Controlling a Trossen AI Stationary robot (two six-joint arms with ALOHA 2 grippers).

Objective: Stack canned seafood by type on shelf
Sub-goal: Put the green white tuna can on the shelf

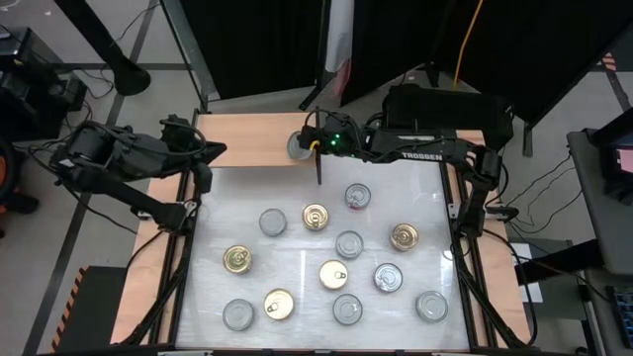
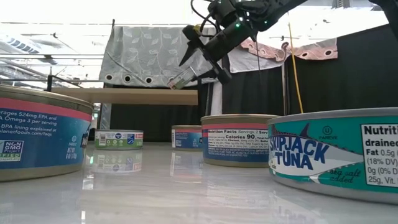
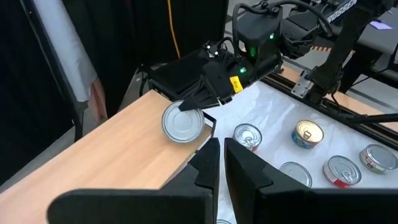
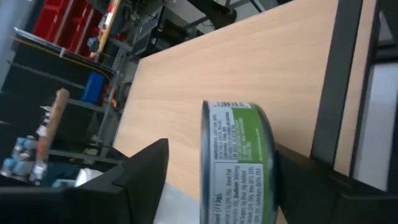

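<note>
A silver-lidded can (image 3: 182,122) with a green side label (image 4: 239,162) sits tilted at the right end of the light-wood shelf (image 1: 252,143), between the fingers of my right gripper (image 1: 305,145), which is open. In the low view the can (image 2: 184,76) slants, its lower rim at or just above the shelf board (image 2: 143,95). Several more cans of seafood (image 1: 316,217) stand upright on the white table. My left gripper (image 3: 221,163) is shut and holds nothing. It hovers over the shelf's near edge at the table's left (image 1: 205,170). My right gripper has the can's two flat ends between its fingers, coming level from the table's right and slanting down. One finger (image 4: 305,180) lies against one flat end; the other finger (image 4: 146,171) stands clear of the opposite rim (image 4: 206,143). I cannot tell whether the tilted can rests on the shelf.
The shelf is bare wood to the left of the can (image 3: 112,155). A dark upright post (image 4: 339,74) stands at the shelf's edge beside the gripper. Large tins (image 2: 336,152) stand close to the low camera. Black frame rails (image 1: 465,227) border the table.
</note>
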